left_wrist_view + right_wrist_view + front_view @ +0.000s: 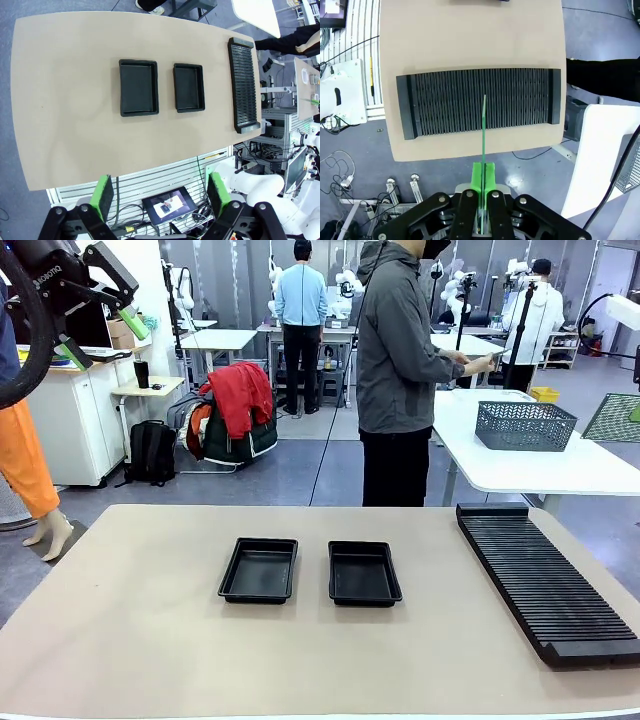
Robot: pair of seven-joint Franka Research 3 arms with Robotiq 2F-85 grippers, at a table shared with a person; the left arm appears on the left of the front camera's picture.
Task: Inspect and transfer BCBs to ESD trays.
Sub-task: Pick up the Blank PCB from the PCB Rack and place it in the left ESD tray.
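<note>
Now, left gripper (100, 337): hangs high at 10 o'clock of the front view, well above the table; released, jaws spread wide, green pads (103, 197) far apart and holding nothing; its own camera looks straight down on the tabletop.
Right gripper (483, 182): clenched on a BCB; the two pads are pressed flat against both faces of the board's near end.
BCB (484, 130): thin green board seen edge-on, a single line running out from the pads toward 12 o'clock in the right wrist view; it is up in the air over the rack, apart from it; its far tip shows against the rack's middle slots.
First tray (260, 570): black, shallow, flared rim; sits on the table just toward 9 o'clock of its centre.
Second tray (364, 573): same make; just beside the first, toward 3 o'clock, with a narrow gap between them.
Rack (545, 580): long, black, ribbed with slots; lies along the table's 3 o'clock side, well apart from both trays.
Table (130, 640): tan top with rounded corners.
Person (400, 360): stands beyond the far edge at 12 o'clock; grey hooded jacket, dark trousers; turned toward 3 o'clock, hands raised in front.
Wire basket (525, 425): grey mesh; rests on a white table (560, 475) behind, at about 2 o'clock.
</note>
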